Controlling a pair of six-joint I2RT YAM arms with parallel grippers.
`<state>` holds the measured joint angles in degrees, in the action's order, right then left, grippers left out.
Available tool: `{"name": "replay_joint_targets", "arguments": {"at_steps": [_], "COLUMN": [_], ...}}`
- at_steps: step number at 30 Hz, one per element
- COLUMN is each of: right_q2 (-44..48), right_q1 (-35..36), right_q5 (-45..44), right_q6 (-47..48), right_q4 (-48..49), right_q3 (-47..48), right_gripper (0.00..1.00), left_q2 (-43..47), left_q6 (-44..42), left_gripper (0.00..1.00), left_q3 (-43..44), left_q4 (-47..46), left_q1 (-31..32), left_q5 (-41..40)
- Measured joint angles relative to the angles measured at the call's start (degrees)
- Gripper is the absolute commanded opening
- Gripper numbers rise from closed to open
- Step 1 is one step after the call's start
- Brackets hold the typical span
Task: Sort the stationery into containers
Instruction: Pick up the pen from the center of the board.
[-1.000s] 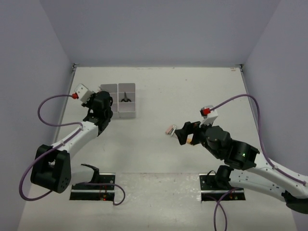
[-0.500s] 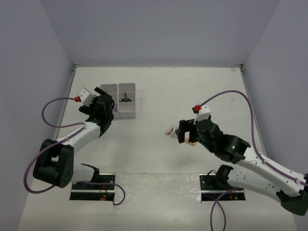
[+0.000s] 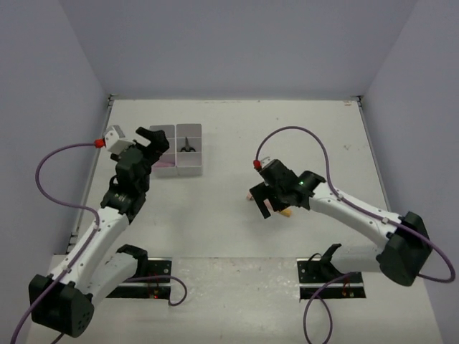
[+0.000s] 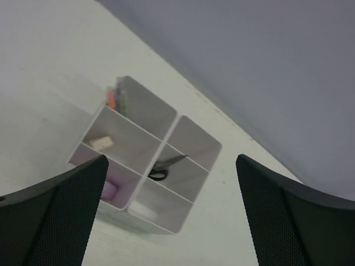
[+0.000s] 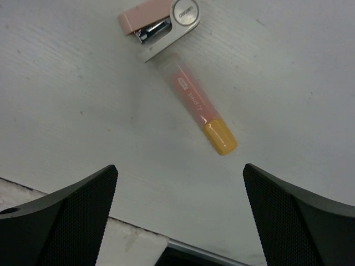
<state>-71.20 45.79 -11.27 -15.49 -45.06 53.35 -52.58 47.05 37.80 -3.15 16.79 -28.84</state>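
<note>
The white six-compartment tray (image 3: 199, 169) stands at the back left. In the left wrist view the tray (image 4: 166, 141) holds black-handled scissors (image 4: 165, 167), a white eraser (image 4: 145, 210), a purple piece (image 4: 109, 190), a pale eraser (image 4: 101, 142) and pens (image 4: 116, 98). My left gripper (image 3: 155, 139) is open and empty above the tray's left side, and shows in its wrist view (image 4: 172, 221). My right gripper (image 5: 180, 221) is open and empty just above the table, near a pink-orange marker (image 5: 199, 108) with a yellow cap. The marker (image 3: 287, 212) peeks out under the right gripper (image 3: 262, 203).
A small pink stapler (image 5: 158, 25) lies touching the marker's far end. The arm base mounts (image 3: 330, 276) sit at the near edge. Grey walls enclose the table on three sides.
</note>
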Motion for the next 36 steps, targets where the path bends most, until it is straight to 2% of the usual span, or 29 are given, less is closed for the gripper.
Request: {"name": "replay_joint_targets", "arguments": {"at_steps": [6,12,17,21,22,25,27,30,36], "right_q2": [-16.26,-23.94,-26.43,-26.63,-26.82,-27.89,-28.67,-29.41,-29.24], "right_q1": [-0.08,-0.80,-2.30,-6.50,-7.66,-9.44,-9.42,-9.05,-9.00], "right_q5": [2.15,1.71,2.70,5.88,6.67,8.39,9.50,10.88,11.17], "right_q6": [7.56,14.43,20.42,23.91,24.43,25.42,25.61,25.78,25.38], "right_q4": [-3.69,-4.26,-1.72,0.24,0.49,0.53,-0.01,-0.79,-1.02], "right_q3": [4.19,5.26,5.22,5.24,5.24,5.38,5.85,6.44,6.46], "right_gripper": [0.96,0.97,0.96,0.87,0.81,0.46,0.35,0.23,0.11], "left_q2": [10.47,15.49,16.62,15.83,15.56,15.13,15.02,15.02,15.04], "left_q6": [-6.03,-10.87,-14.47,-16.57,-16.96,-18.12,-18.87,-19.66,-20.33], "left_gripper": [1.00,1.00,1.00,1.00,1.00,1.00,1.00,1.00,1.00], "left_q3": [-0.50,-0.54,-0.54,-0.58,-0.67,-1.05,-1.07,-1.07,-1.07], "left_q4": [2.75,6.56,8.49,8.86,8.87,9.19,9.72,10.27,11.16], "left_q1": [0.10,0.10,0.10,0.10,0.10,0.10,0.10,0.10,0.10], "left_q5": [17.72,32.17,38.24,40.85,41.30,42.13,42.38,42.65,42.97]}}
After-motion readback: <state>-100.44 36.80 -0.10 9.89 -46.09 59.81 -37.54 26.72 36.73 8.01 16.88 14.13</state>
